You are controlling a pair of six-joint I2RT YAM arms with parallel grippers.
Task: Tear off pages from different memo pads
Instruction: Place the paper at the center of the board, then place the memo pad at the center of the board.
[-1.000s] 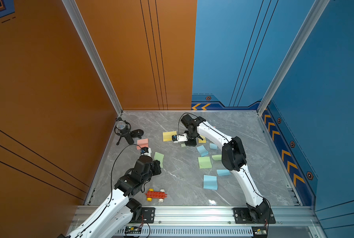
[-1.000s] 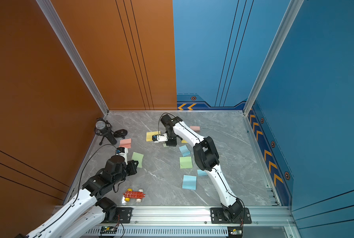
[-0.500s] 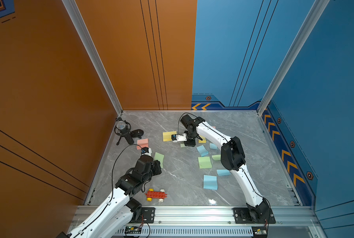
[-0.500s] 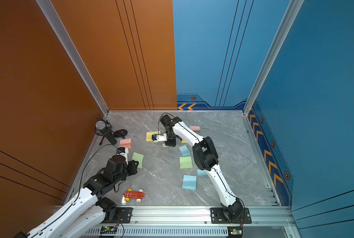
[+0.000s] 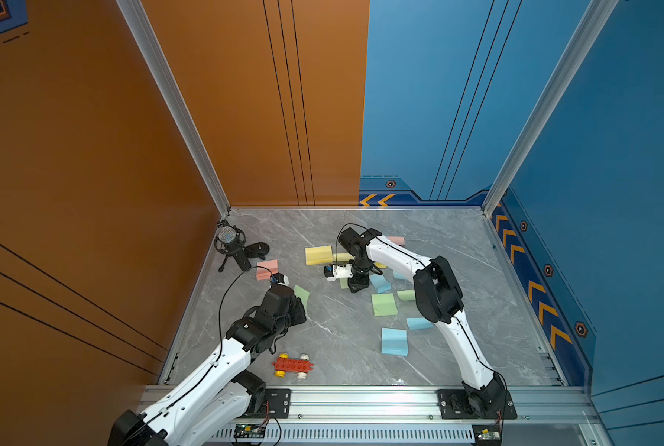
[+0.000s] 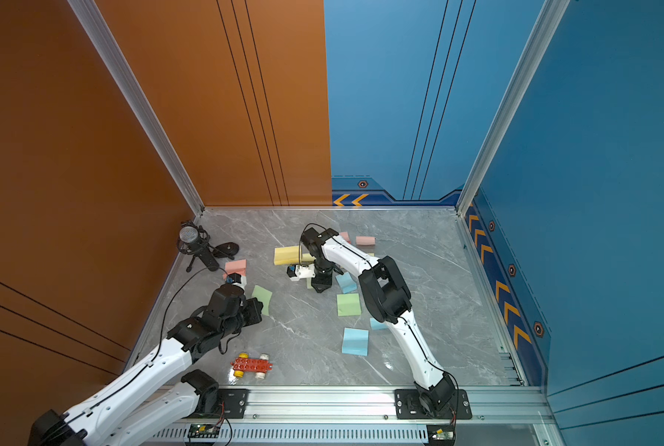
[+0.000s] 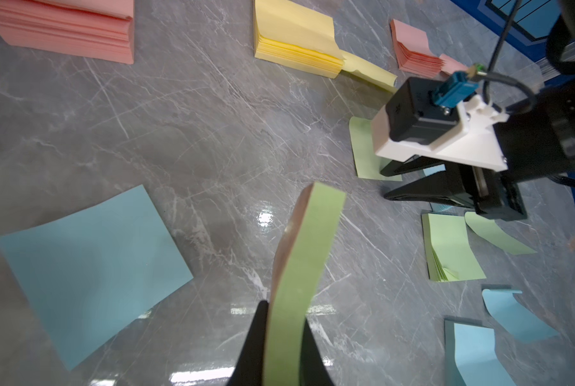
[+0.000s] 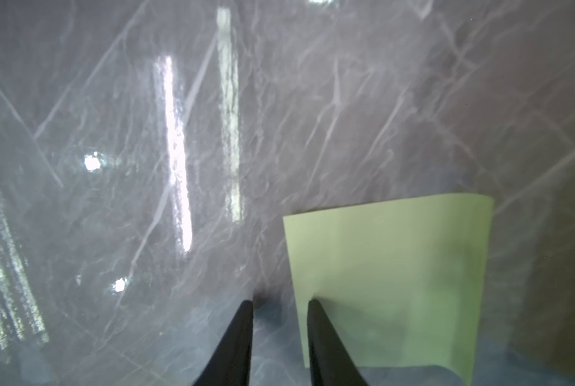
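Note:
My left gripper (image 7: 284, 310) is shut on a green memo pad, held just above the table; both top views show the pad (image 5: 301, 295) beside that gripper (image 5: 298, 309). My right gripper (image 8: 279, 302) is open with a narrow gap and nothing between its fingers. It points down at the table (image 5: 355, 287), and a green page (image 8: 389, 277) lies flat against one finger. Around it lie memo pads: yellow (image 5: 318, 255), large pink (image 5: 267, 269), green (image 5: 384, 304), blue (image 5: 394, 341) and small pink (image 5: 396, 240).
A red toy car (image 5: 292, 365) sits near the front rail. A microphone on a tripod (image 5: 230, 241) stands in the back left corner. Loose blue (image 5: 419, 323) and green (image 5: 405, 295) pages lie by the right arm. A blue page (image 7: 92, 267) lies near my left gripper.
My right gripper's jaws have parted and the green page now lies on the table beside them. The left arm has hardly moved.

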